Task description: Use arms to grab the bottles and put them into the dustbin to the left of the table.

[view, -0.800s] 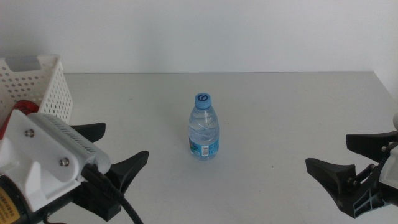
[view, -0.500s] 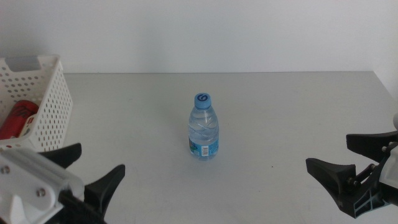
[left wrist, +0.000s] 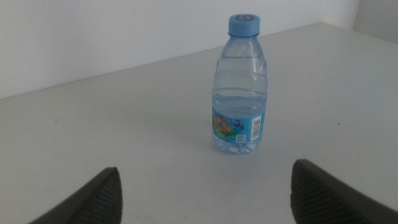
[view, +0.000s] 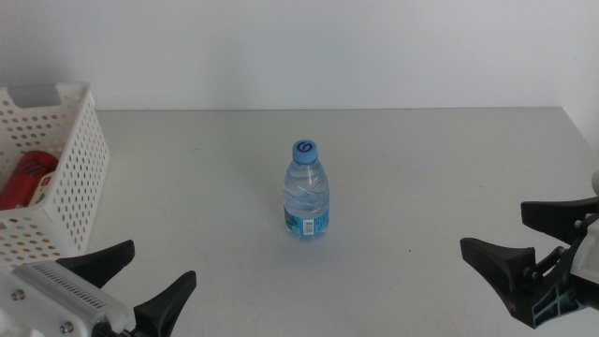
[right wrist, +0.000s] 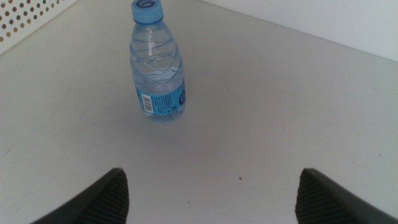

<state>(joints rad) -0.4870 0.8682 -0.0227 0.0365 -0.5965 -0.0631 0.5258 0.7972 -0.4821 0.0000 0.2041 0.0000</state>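
Near the water bottle [view: 307, 202], on its left and toward the camera, sat the left gripper [view: 128, 286], jaws spread wide, nothing between them, touching nothing; white housing with screws visible below the prongs. Right of the bottle, well apart from it, waited the right gripper [view: 531, 232], jaws likewise spread wide and empty; only its dark prongs and a bit of frame showed at the picture's edge.

Bottle stood upright on the table [view: 421, 168], blue cap on, blue label low on its body; clear of both grippers. Left of the bottle, well apart, stood the dustbin [view: 70, 159], white, perforated walls; a red can [view: 28, 178] lay inside it.

Left wrist view: bottle [left wrist: 240, 87] centred between the two prong tips of that gripper [left wrist: 205, 193], beyond them, not touched; barcode side of the label faced this camera; neither dustbin nor can appeared. Right wrist view: bottle [right wrist: 156, 65] off toward one prong of that gripper [right wrist: 214, 193], between the tips but beyond them; a corner of the dustbin's perforated wall [right wrist: 31, 18] showed beyond the bottle; the can was hidden from it; only the middle view showed the can.
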